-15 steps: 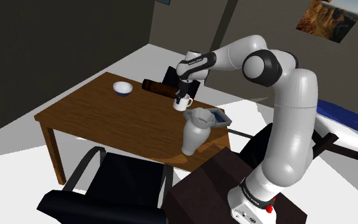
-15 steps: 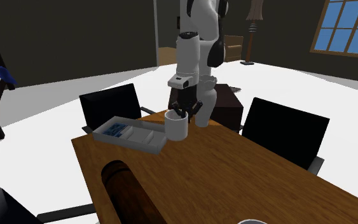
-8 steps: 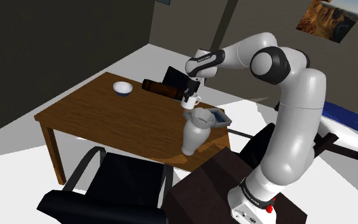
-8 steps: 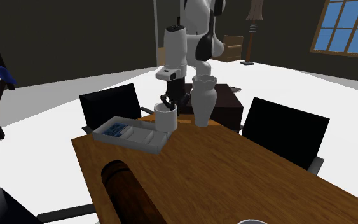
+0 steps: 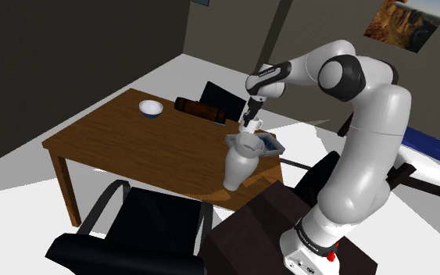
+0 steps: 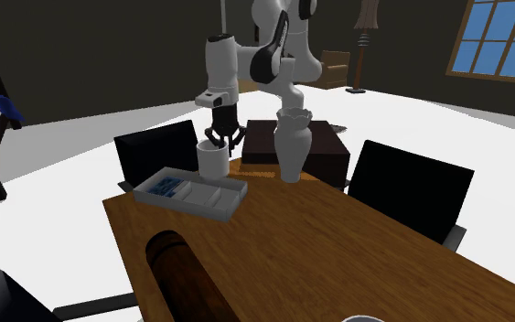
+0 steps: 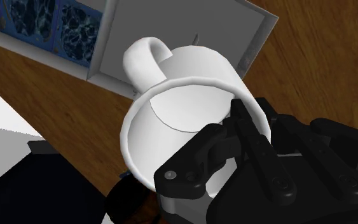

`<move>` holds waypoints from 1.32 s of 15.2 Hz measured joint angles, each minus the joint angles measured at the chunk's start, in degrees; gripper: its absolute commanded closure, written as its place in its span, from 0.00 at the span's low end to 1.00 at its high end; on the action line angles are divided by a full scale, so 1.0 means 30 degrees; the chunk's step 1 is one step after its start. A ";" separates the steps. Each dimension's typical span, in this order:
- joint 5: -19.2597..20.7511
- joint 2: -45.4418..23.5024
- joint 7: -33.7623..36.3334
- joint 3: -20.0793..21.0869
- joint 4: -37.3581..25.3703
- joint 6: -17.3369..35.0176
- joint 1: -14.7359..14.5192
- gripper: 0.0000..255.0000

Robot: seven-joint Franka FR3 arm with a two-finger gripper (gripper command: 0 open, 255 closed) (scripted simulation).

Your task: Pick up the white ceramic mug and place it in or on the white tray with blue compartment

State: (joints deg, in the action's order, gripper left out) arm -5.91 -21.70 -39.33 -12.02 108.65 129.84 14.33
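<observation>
The white mug hangs upright in the air with my gripper shut on its rim from above. It is held just over the far edge of the white tray, whose blue compartment lies at the second exterior view's left end. From the shoulder view the mug and gripper sit just behind the tray at the table's far corner. In the wrist view my gripper clasps the mug's wall, its handle pointing towards the tray with blue cells.
A tall white vase stands close beside the tray. A brown cylinder and a white bowl lie further along the wooden table. Black chairs stand at its sides.
The arm has carried the mug towards the shoulder view's right, from over the bare table to the tray's edge. It stays clasped throughout.
</observation>
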 measured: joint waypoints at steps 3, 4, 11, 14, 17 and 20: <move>-0.0122 0.0064 -0.1259 -0.0337 -0.0048 -0.0140 0.0871 1.00; -0.0207 0.0039 -0.1839 -0.0479 -0.0084 -0.0170 0.1281 1.00; -0.0484 -0.0123 -0.3961 -0.1002 -0.0300 -0.0295 0.2741 1.00; -0.0651 -0.0572 -0.4131 -0.0934 -0.0195 0.0232 0.2840 1.00; -0.0839 -0.1074 -0.4282 -0.0843 -0.0059 0.0854 0.2932 1.00; -0.1016 -0.1591 -0.4372 -0.0735 -0.0016 0.1402 0.2993 1.00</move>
State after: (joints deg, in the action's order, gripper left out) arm -8.96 -26.47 -52.45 -14.22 108.60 134.05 23.31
